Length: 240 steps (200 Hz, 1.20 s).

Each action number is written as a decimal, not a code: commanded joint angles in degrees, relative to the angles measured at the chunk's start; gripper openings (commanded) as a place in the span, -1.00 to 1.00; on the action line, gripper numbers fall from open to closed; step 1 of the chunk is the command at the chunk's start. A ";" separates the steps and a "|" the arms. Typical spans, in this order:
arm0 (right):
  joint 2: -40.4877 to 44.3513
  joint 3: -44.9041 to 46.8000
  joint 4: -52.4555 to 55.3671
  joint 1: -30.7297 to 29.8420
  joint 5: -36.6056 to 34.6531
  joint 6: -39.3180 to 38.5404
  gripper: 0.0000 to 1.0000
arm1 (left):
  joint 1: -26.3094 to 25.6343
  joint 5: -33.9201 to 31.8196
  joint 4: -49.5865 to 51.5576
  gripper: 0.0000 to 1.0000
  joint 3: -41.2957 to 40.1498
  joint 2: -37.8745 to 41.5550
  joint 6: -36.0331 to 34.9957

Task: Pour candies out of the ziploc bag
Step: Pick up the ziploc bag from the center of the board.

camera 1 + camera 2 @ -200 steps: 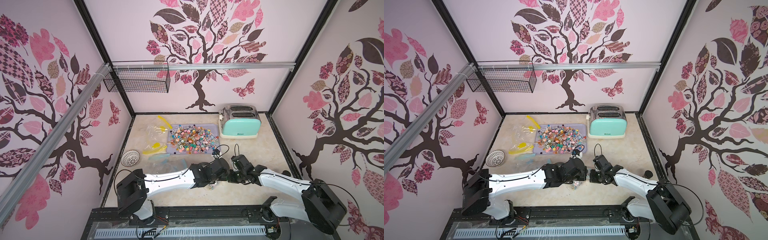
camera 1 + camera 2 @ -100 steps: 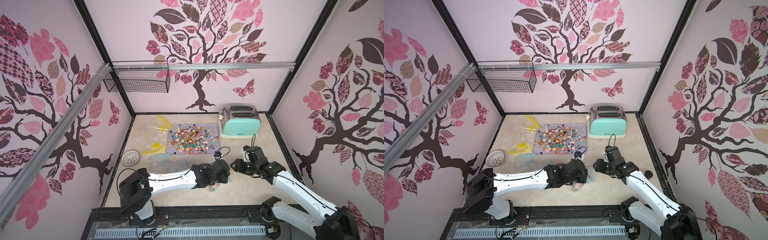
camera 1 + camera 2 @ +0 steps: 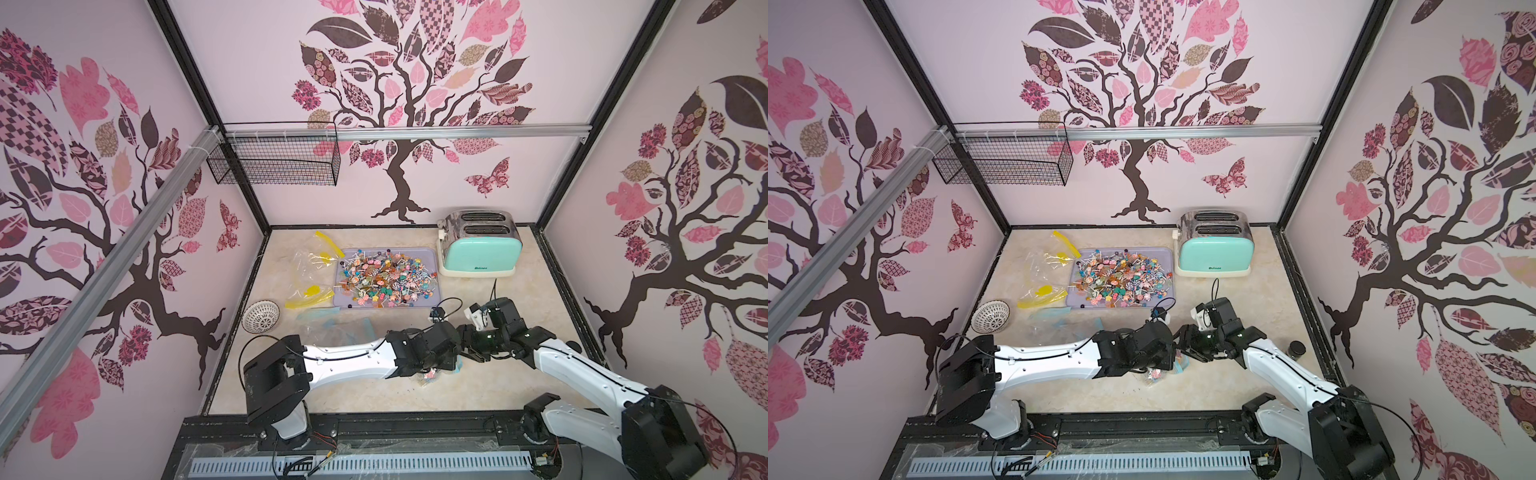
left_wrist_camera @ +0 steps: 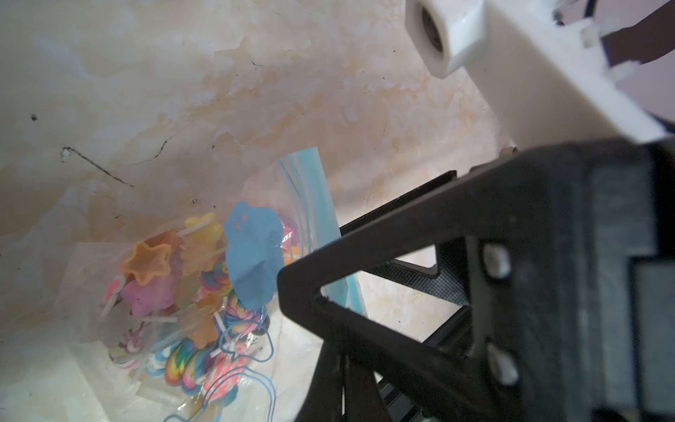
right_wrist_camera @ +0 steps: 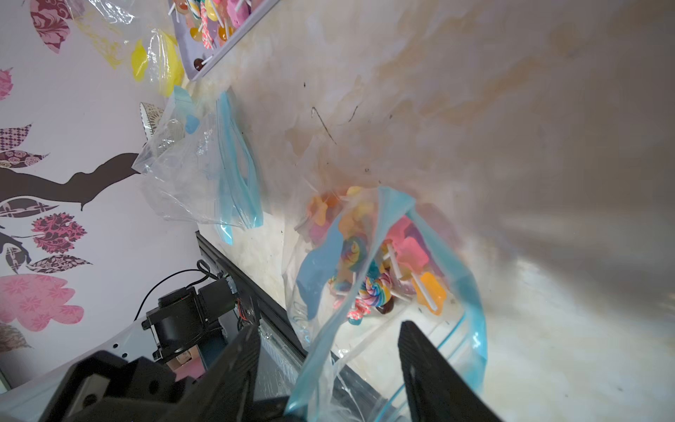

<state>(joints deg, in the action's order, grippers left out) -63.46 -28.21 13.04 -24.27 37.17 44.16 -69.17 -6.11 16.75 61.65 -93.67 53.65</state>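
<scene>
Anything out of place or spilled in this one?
No spill: the candies lie in the tray. Empty bags lie crumpled on the table beside it. The loaded bag, pinched by the left gripper, is over bare table, short of the tray; the right gripper is open at its mouth.

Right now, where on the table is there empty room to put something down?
Free: the table in front of the toaster, on the right; the strip along the front rail. Crowded: the tray of candies, the empty bags and bowl on the left, and the middle, around the candy bag.
</scene>
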 commanded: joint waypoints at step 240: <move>-2.20 3.35 -2.27 -0.79 4.00 -1.53 -1.00 | 8.39 19.65 -21.68 0.30 -24.44 6.96 11.31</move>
<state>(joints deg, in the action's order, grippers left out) -65.52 -24.95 10.39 -24.73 41.19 43.51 -61.10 12.60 -1.78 36.91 -85.95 64.53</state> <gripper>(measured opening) 0.048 0.747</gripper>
